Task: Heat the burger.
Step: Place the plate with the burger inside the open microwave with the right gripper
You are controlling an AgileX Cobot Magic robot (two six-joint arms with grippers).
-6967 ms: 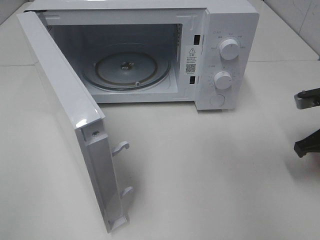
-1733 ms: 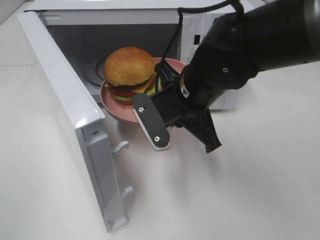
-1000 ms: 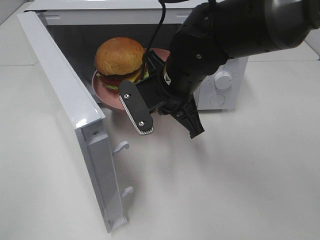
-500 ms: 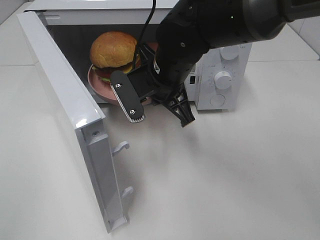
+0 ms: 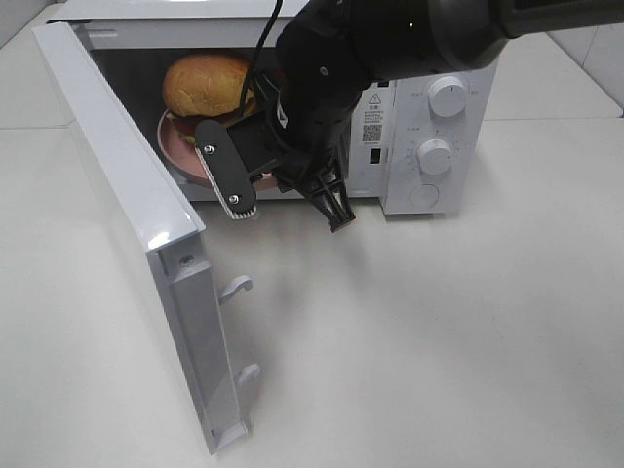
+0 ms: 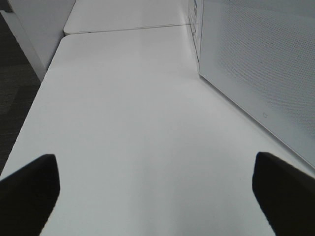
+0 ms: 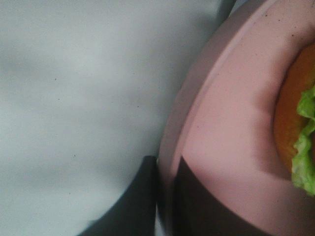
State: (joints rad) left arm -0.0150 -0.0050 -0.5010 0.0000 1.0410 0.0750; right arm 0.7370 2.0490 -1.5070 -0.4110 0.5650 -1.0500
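The burger [image 5: 207, 85], with a golden-brown bun, sits on a round pink plate [image 5: 177, 146] in the mouth of the open white microwave [image 5: 439, 107]. My black right arm [image 5: 327, 68] reaches across in front of the cavity. The right wrist view shows the right gripper [image 7: 166, 196] shut on the plate's rim [image 7: 226, 123], and the burger's lettuce edge [image 7: 302, 147] shows beside it. My left gripper [image 6: 157, 191] is open over bare white table, nothing between its fingers; it is outside the exterior high view.
The microwave door [image 5: 127, 195] stands swung open to the left, its latch hooks [image 5: 237, 287] pointing right. Two knobs [image 5: 436, 154] are on the control panel. In the left wrist view the door's perforated outer face [image 6: 261, 64] lies close by.
My right arm has carried the plate with the burger left and back, from in front of the microwave into its opening. The left gripper has stayed open.
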